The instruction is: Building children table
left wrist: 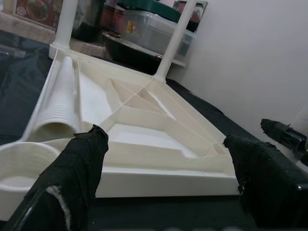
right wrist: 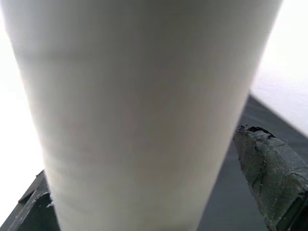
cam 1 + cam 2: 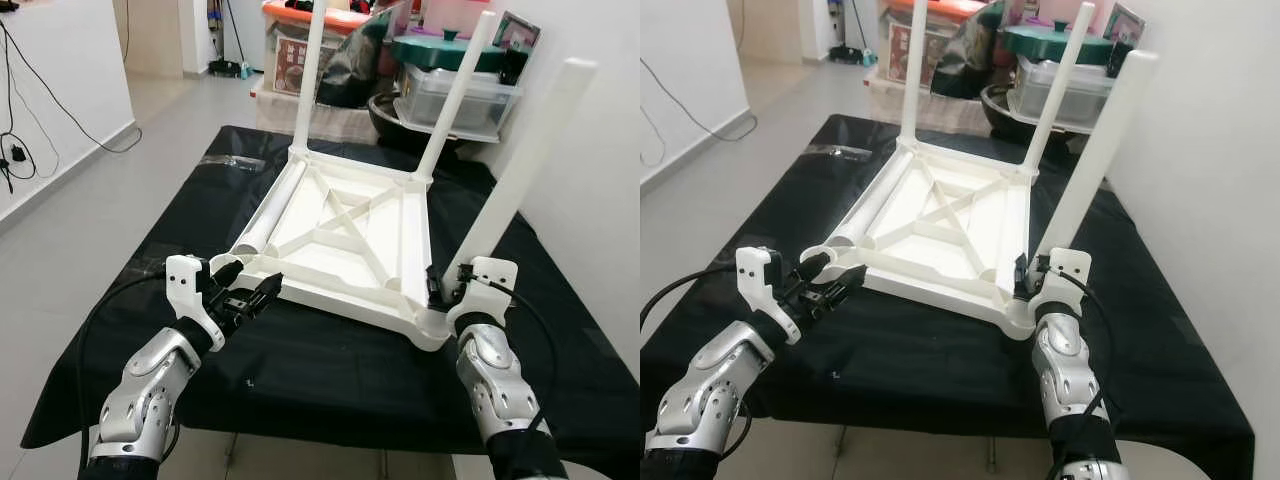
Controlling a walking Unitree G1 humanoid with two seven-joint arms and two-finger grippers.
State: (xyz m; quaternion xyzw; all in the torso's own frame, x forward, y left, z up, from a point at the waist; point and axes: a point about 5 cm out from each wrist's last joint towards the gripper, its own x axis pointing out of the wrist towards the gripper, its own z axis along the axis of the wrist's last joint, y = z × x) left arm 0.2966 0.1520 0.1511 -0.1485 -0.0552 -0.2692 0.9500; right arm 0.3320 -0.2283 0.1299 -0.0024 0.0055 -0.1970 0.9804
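Both our arms sit at the near edge: left claw (image 3: 248, 296) is spread wide, empty, just short of the near-left corner socket (image 1: 19, 163) of the upturned white tabletop (image 3: 345, 235), which lies underside-up on the black-covered counter (image 3: 330, 370). Right claw (image 3: 447, 283) is open around the base of the third leg (image 3: 525, 165) at the near-right corner; that leg leans outward, so we judge it not fully seated yet. Two far legs (image 3: 312, 70) are upright in their sockets, done as far as we can see. Fourth leg (image 3: 268, 215) lies loose inside the tabletop along its left rail. Left to do, by our read: seat the third leg, fit the fourth in the open near-left socket, then flip the table upright.
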